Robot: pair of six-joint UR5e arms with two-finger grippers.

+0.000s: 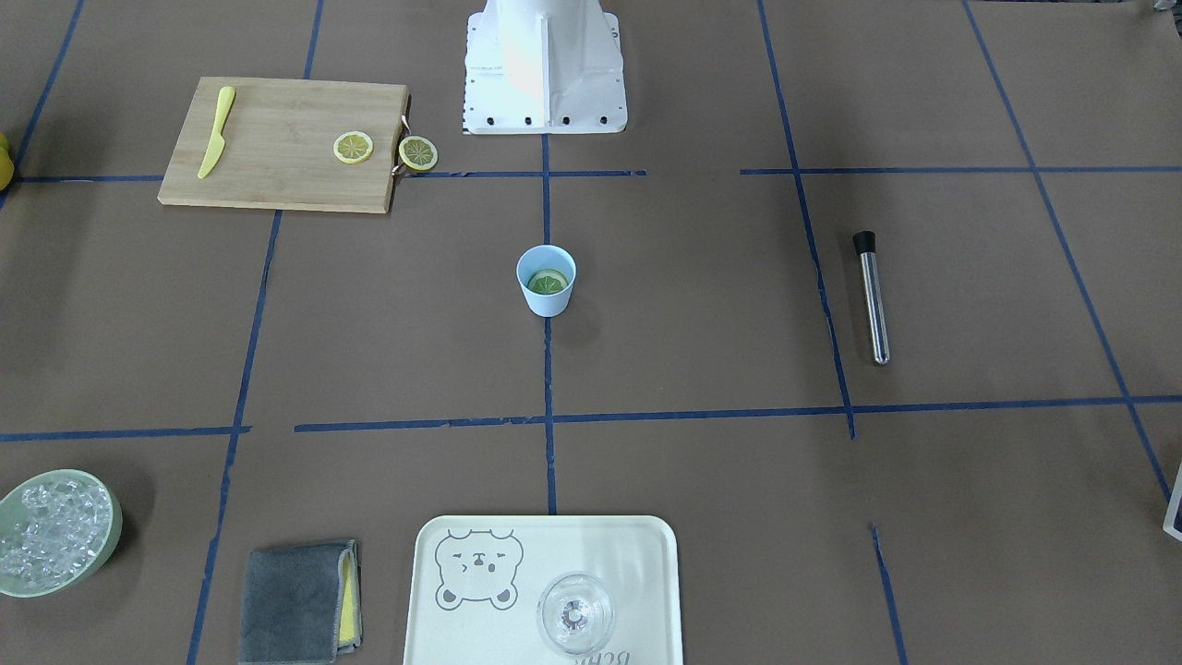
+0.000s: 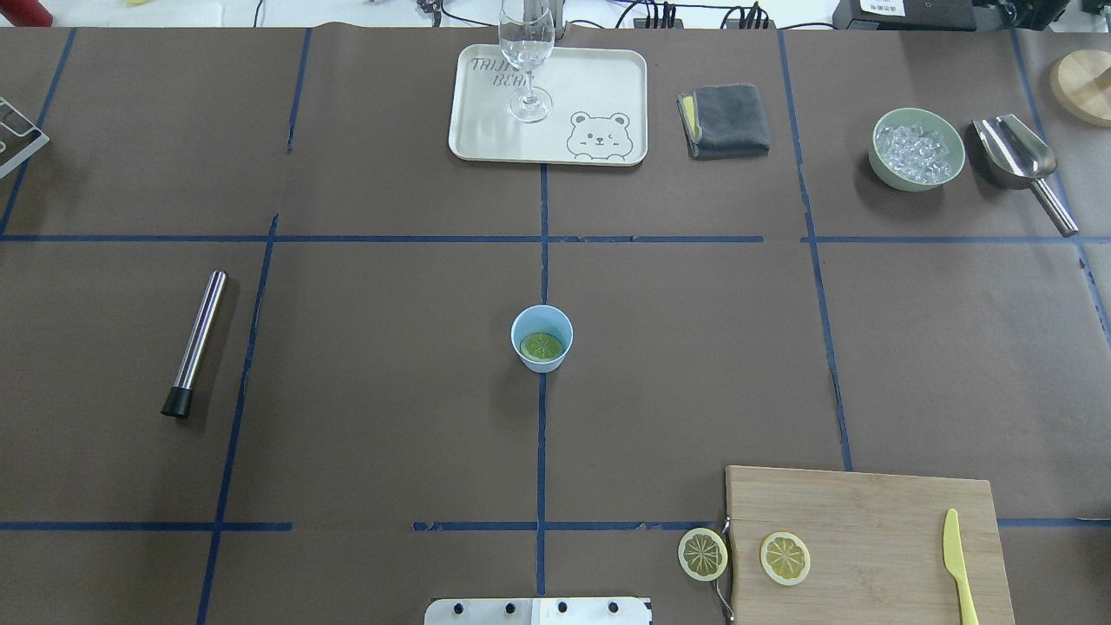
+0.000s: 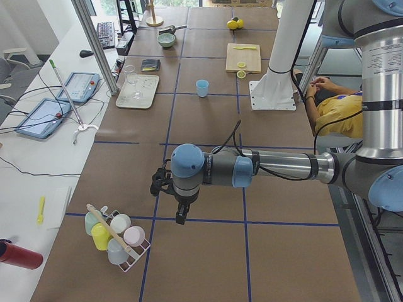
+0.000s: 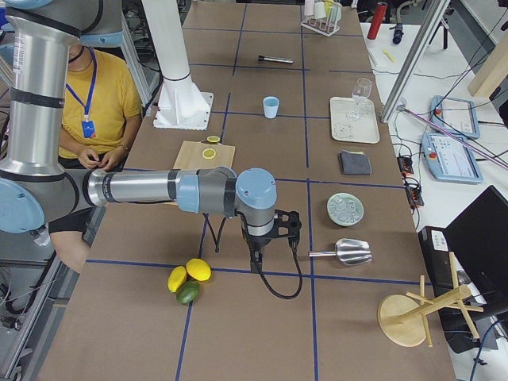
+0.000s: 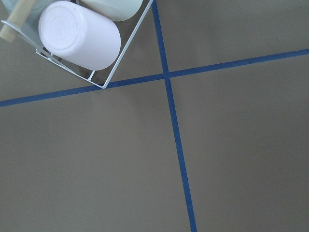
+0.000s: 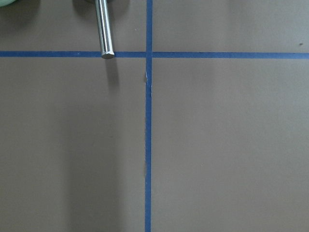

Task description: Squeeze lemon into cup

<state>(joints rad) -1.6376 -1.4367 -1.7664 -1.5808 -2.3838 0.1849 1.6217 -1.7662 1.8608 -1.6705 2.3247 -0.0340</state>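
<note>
The light-blue cup [image 1: 546, 297] stands upright at the table's centre, also in the overhead view [image 2: 542, 359]. A yellow-green lemon slice [image 2: 542, 346] lies flat inside it. A second lemon slice [image 1: 353, 147] rests on the wooden cutting board [image 1: 277, 175]. A third [image 1: 417, 153] lies on the table just off the board's handle end. Both arms are far from the cup, at opposite table ends. The left gripper [image 3: 181, 216] and right gripper [image 4: 255, 262] point down at bare table. Open or shut, I cannot tell.
A yellow knife [image 1: 216, 132] lies on the board. A metal muddler [image 2: 194, 342], a tray [image 2: 486, 130] with a clear glass [image 2: 526, 52], a grey cloth [image 2: 725, 120], an ice bowl [image 2: 917, 148] and a scoop [image 2: 1024, 165] surround the centre. A cup rack [image 3: 116, 236] sits near the left gripper.
</note>
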